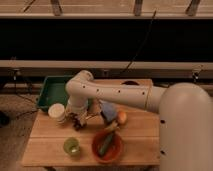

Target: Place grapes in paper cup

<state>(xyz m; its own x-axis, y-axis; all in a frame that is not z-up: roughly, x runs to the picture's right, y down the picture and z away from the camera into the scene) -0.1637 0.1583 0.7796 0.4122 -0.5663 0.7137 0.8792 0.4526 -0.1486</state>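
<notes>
The grapes (79, 122), a small dark bunch, lie on the wooden table just right of the white paper cup (56, 112). The cup stands upright near the table's left back corner. My gripper (77, 118) hangs at the end of the white arm, which reaches in from the right. It points down right over the grapes and stands open. The arm hides part of the bunch, and I cannot tell whether the fingers touch it.
A green tray (50, 92) sits behind the cup. A translucent green cup (71, 146) and an orange bowl (116, 150) holding a green item stand at the front. An orange-yellow fruit (121, 117) and a blue object (107, 111) lie to the right of the grapes.
</notes>
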